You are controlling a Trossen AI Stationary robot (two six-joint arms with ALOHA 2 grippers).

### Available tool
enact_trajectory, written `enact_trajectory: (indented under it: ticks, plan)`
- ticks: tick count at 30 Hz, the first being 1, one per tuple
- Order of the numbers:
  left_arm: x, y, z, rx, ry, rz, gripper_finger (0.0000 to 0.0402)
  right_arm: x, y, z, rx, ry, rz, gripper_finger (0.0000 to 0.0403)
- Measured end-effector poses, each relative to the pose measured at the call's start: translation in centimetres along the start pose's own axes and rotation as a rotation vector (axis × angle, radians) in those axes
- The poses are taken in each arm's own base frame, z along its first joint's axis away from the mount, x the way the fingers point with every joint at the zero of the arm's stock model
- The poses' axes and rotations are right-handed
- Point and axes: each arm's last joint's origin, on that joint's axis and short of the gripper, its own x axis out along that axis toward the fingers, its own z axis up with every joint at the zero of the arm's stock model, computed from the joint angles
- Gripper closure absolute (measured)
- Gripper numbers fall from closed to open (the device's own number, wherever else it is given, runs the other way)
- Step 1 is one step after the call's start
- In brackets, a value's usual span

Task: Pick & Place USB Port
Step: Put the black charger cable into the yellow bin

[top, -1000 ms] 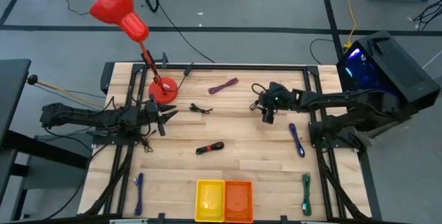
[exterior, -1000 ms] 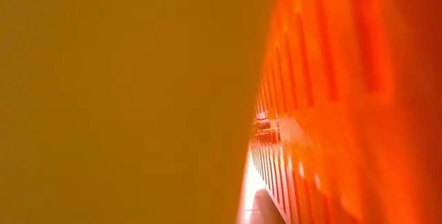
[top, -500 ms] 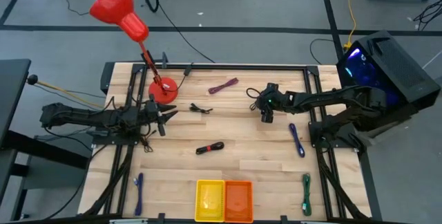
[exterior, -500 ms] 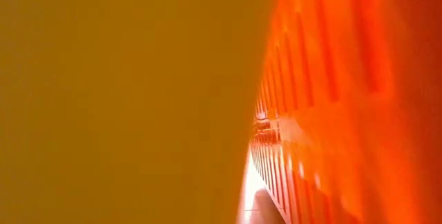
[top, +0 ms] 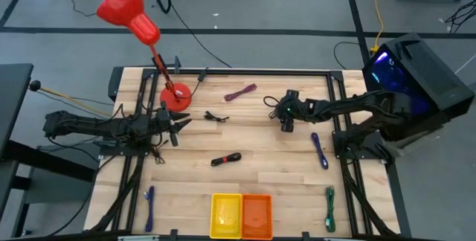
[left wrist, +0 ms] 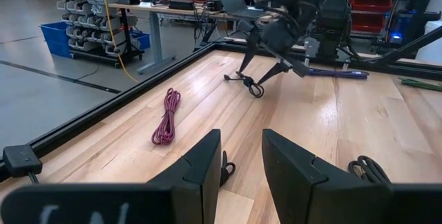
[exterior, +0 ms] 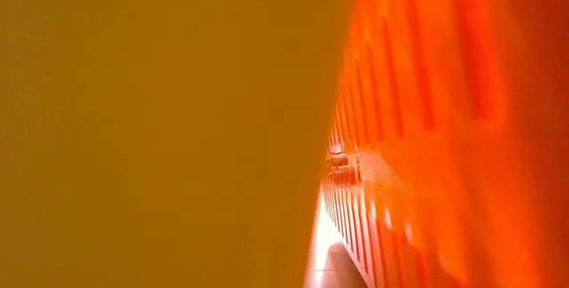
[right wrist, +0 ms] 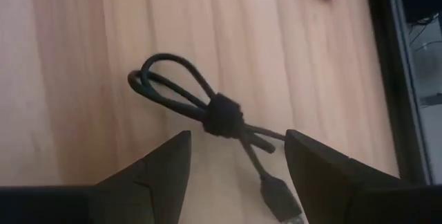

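Several bundled USB cables lie flat on the wooden table [top: 253, 133]. A black bundled cable [right wrist: 207, 110] lies just ahead of my right gripper [right wrist: 238, 175], which is open with its fingers pointing down, one on each side of the cable's plug end, above the table's far right part [top: 286, 122]. The left wrist view shows this cable [left wrist: 248, 84] under that gripper. My left gripper [top: 175, 126] waits open at the table's left; a small black cable [left wrist: 224, 170] lies beyond its fingers [left wrist: 242, 169].
A maroon cable [top: 240, 91], black cables [top: 216, 116] [top: 226, 159], blue cables [top: 319, 150] [top: 149, 204] and a green one [top: 329, 207] are spread about. A yellow bin [top: 227, 215] and an orange bin [top: 256, 215] sit at the near edge and fill the low view. A red lamp's base [top: 176, 96] stands far left.
My right gripper has edged a little toward the table's left, staying over the black cable. The left arm and the cables have kept still.
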Motion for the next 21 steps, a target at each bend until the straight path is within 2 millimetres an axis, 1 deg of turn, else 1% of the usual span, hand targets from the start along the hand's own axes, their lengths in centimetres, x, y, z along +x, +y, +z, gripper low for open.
enact_trajectory:
  ticks: [3, 7, 11, 13, 15, 17, 19, 21]
  plan:
    - [0.0, 0.0, 0.0, 0.000, 0.000, 0.000, 0.0289, 0.6, 0.2, -0.1, -0.004, 0.011, 0.003, 0.0167]
    - [0.0, 0.0, 0.0, 0.000, 0.000, 0.000, 0.0289, 1.2, 0.3, 0.1, 0.006, -0.003, -0.038, 0.0167]
    - [0.0, 0.0, 0.0, -0.001, 0.001, 0.000, 0.0289, 1.3, 0.2, 0.3, 0.006, -0.008, -0.045, 0.0169]
    - [0.0, 0.0, 0.0, -0.001, 0.001, 0.000, 0.0289, 1.3, 0.2, 0.3, 0.004, -0.001, -0.045, 0.0180]
    - [0.0, 0.0, 0.0, -0.001, 0.002, 0.000, 0.0289, 1.3, 0.3, 0.1, -0.001, 0.015, -0.038, 0.0204]
    - [0.0, 0.0, 0.0, -0.002, 0.002, 0.001, 0.0289, 1.3, 0.3, 0.0, 0.000, 0.031, -0.030, 0.0241]
    - [0.0, 0.0, 0.0, -0.002, 0.002, 0.000, 0.0289, 1.3, 0.4, -0.2, 0.012, 0.046, -0.022, 0.0290]
    - [0.0, 0.0, 0.0, -0.003, 0.002, 0.000, 0.0289, 1.3, 0.5, -0.3, 0.023, 0.059, -0.013, 0.0351]
